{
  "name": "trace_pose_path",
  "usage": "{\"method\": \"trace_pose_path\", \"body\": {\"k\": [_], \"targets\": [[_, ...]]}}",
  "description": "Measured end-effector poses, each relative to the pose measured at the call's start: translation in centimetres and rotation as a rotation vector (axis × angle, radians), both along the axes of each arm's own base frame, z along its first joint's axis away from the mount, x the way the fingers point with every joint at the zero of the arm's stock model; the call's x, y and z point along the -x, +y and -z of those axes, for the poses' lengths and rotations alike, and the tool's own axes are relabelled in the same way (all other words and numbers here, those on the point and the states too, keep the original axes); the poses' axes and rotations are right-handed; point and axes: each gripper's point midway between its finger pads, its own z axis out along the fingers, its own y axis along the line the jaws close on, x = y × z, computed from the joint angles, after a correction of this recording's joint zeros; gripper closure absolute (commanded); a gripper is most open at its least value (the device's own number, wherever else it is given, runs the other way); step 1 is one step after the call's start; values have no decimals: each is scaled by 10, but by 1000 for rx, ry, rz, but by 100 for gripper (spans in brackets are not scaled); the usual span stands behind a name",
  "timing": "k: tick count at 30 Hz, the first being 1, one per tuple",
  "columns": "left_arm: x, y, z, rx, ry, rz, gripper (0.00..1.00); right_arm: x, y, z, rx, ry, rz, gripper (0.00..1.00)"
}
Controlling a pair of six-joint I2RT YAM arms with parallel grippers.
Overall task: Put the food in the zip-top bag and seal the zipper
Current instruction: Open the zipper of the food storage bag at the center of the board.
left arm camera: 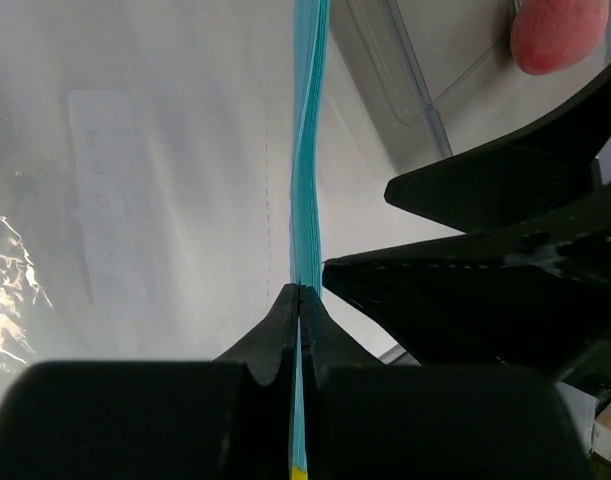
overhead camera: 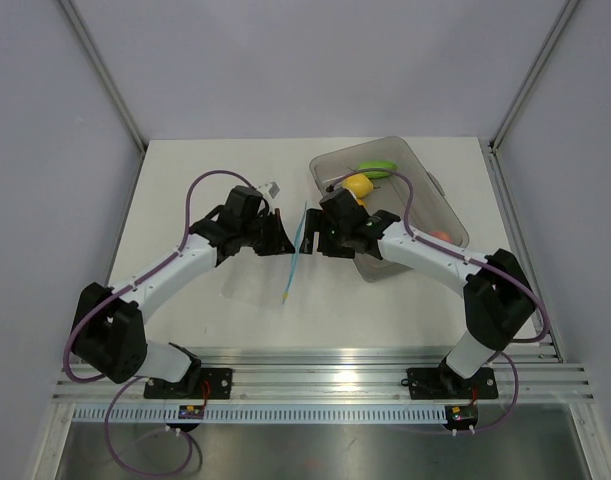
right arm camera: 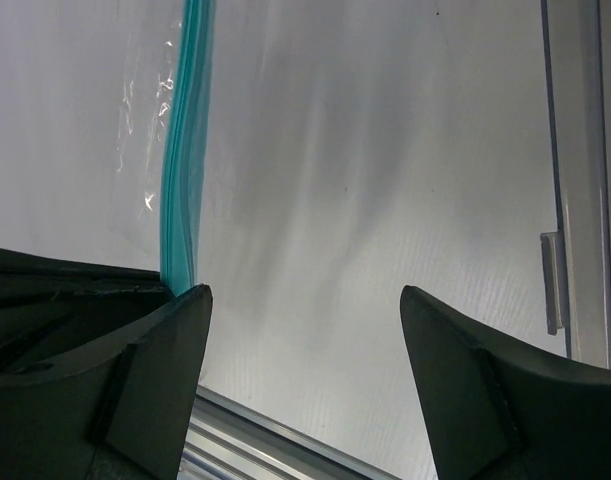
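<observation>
The clear zip-top bag (overhead camera: 253,285) stands on edge in mid-table, its light blue zipper (overhead camera: 296,255) raised. My left gripper (overhead camera: 285,240) is shut on the zipper (left arm camera: 307,150), pinched between the fingertips (left arm camera: 285,310). My right gripper (overhead camera: 316,236) is open and empty just right of the zipper (right arm camera: 183,150), which runs past its left finger (right arm camera: 175,330). A yellow lemon-like toy (overhead camera: 358,186), a green one (overhead camera: 375,168) and an orange one (overhead camera: 441,233) lie in the tray. A red-pink toy (left arm camera: 555,35) shows in the left wrist view.
The grey translucent tray (overhead camera: 425,165) sits at the back right, under and behind my right arm. An aluminium rail (overhead camera: 325,375) runs along the table's near edge. Grey walls close in the table on three sides.
</observation>
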Motion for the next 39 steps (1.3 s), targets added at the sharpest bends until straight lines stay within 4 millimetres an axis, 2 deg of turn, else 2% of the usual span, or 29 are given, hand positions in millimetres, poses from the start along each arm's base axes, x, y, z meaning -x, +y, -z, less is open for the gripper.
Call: {"method": "trace_pose_path", "body": {"k": [5,10,19,24,30,32,34,37,38,39], "targets": [[0,0,-1,6,4,3,100,0,3,11,12,18,-7,18],[0,1,-1,9,6,2,100,0,6,10,5,14,-4,17],[-2,4,-1,12,7,-6,100,1,7,-12,-33,-28,5,16],[-1,3,-2,18,10,0,100,1,8,-12,-33,-28,4,16],[-1,2,-2,22,13,5,100,0,11,-1,-17,-8,4,16],[0,2,-3,26,13,8,100,-1,12,4,-10,-2,3,21],[0,1,-4,30,12,10,100,-3,13,8,-5,4,4,30],[1,1,-8,39,5,15,100,-5,16,13,-2,8,6,54],[2,1,-9,43,3,17,100,-6,17,14,-1,8,6,73],[2,1,-10,45,0,18,100,-7,18,15,-2,8,6,85]]}}
